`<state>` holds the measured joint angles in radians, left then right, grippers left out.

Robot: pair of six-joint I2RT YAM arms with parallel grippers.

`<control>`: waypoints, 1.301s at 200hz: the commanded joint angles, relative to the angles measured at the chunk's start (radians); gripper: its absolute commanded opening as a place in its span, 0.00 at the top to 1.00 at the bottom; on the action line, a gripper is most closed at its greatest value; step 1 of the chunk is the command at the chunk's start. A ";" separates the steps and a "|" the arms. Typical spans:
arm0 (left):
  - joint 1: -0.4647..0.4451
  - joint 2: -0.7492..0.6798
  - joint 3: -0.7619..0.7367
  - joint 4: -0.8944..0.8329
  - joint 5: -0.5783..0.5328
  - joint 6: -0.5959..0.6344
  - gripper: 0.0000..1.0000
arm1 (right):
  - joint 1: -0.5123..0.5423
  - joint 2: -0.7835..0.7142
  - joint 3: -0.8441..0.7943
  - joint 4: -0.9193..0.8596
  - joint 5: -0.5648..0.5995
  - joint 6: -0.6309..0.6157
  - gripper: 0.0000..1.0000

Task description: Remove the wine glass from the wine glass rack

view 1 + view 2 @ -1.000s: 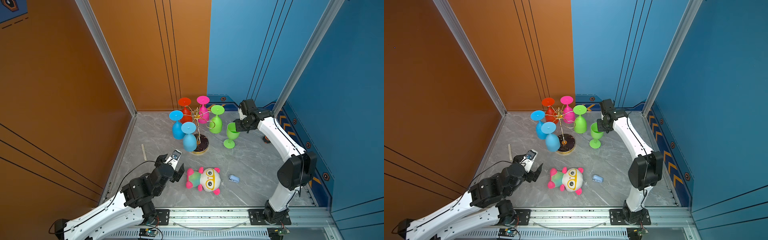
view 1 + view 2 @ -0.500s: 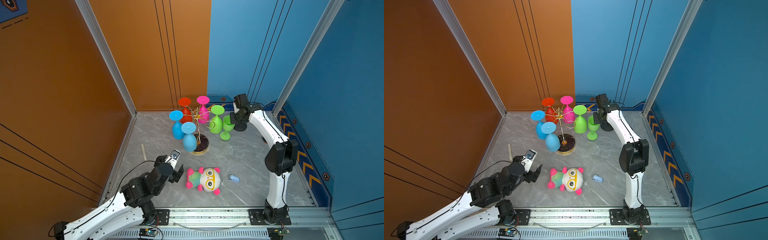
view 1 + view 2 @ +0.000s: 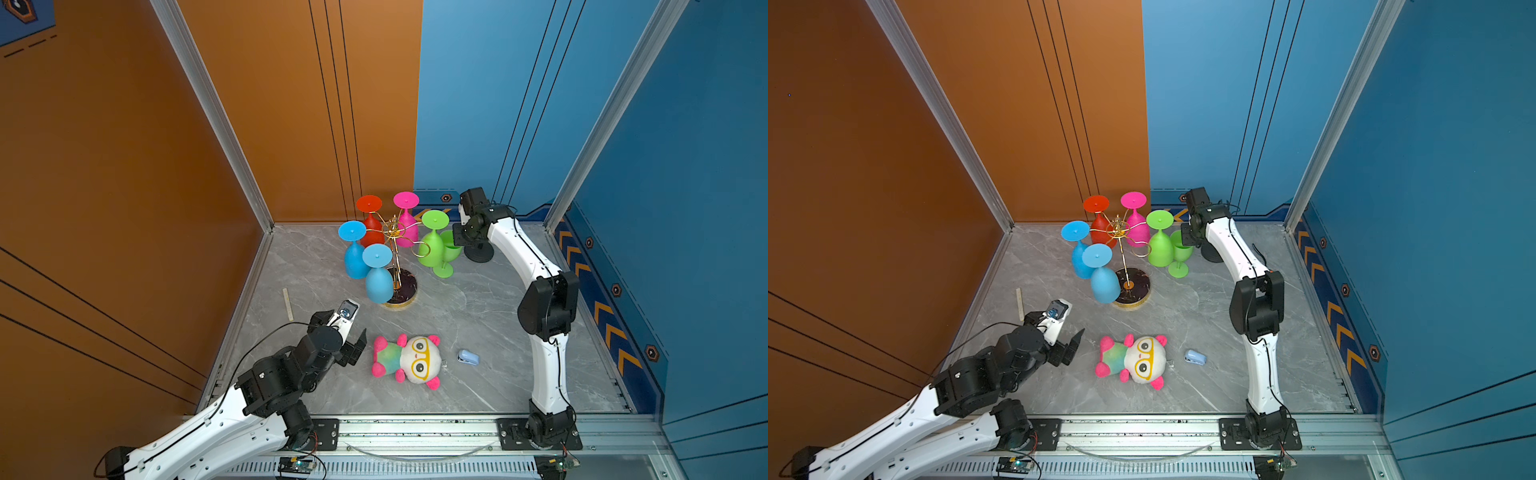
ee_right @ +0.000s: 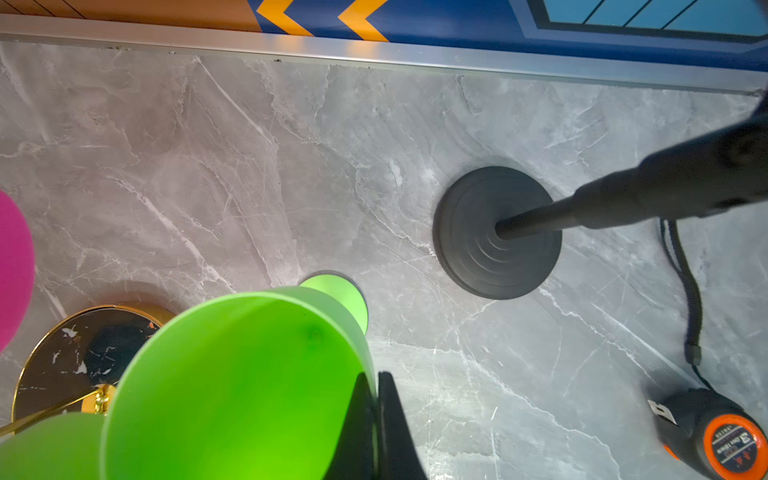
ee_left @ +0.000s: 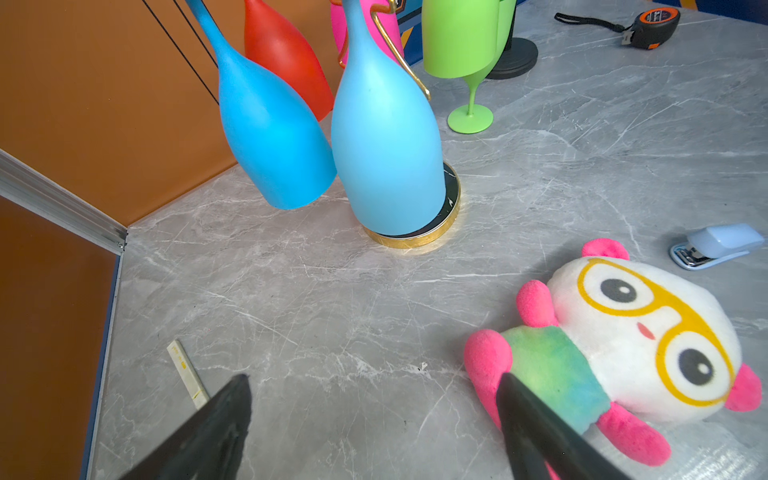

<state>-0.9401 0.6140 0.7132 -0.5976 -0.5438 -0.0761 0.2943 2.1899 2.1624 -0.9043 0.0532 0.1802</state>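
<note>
Pinch grip at the rim: the right gripper (image 4: 375,376) has its 2 black fingers closed on the wall of the upright lime-green plastic wine glass (image 4: 232,382), 1 inside the bowl and 1 outside. That glass is off the thin gold wire wine glass rack (image 3: 1138,286). Its foot appears to rest on the grey marble tabletop (image 3: 478,316) between the rack's base and the small black round-based stand (image 4: 494,249). 5 upside-down glasses (image 3: 378,282) hang on the rack: 2 blue, 1 red, 1 pink, 1 green. The left gripper (image 5: 372,379) hovers wide open and empty near the white plush panda (image 5: 648,332).
</note>
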 commanded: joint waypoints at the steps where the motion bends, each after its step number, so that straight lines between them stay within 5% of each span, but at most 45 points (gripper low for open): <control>1: 0.011 -0.007 0.023 -0.019 0.018 0.004 0.08 | 0.011 0.021 0.036 -0.002 -0.005 0.005 1.00; 98: 0.011 -0.042 0.018 -0.017 0.012 0.002 0.08 | 0.030 0.053 0.060 -0.002 -0.001 -0.003 1.00; 260: 0.011 -0.042 0.020 -0.017 0.012 0.010 0.08 | 0.028 0.100 0.126 -0.013 -0.005 0.002 0.74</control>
<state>-0.9401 0.5758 0.7139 -0.5991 -0.5369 -0.0757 0.3218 2.2887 2.2543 -0.8974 0.0536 0.1802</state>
